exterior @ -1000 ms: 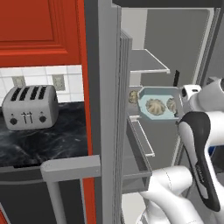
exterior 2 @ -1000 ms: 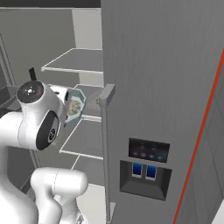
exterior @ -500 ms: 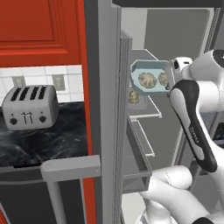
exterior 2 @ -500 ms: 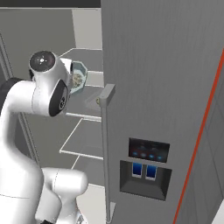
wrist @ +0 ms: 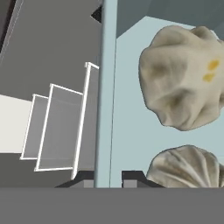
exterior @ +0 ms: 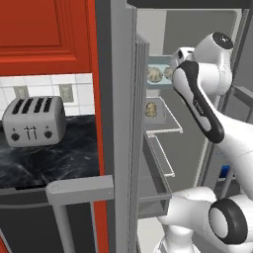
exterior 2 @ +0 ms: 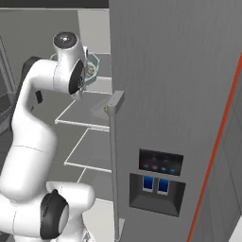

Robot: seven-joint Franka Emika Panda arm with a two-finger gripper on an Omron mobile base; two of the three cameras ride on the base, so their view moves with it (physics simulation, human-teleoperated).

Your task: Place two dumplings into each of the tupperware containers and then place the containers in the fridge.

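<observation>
Raised my end effector (wrist: 109, 177) w/ tupperware container (wrist: 131, 109) higher since before, now by fridge (exterior 2: 179, 94) upper shelf. It's clamped on container rim; two dumplings (wrist: 186, 83) inside.

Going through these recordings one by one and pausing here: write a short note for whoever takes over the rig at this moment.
Gripper: shut on the rim of a tupperware container, held high inside the open fridge.
Things: two dumplings lie in the held container. Another dumpling shows lower in the fridge, at a shelf; whether it sits in the second container, I cannot tell.
Done: this container is filled and carried into the fridge.
Left: set it down on a shelf, let go, draw the arm out. Check the second container.
</observation>
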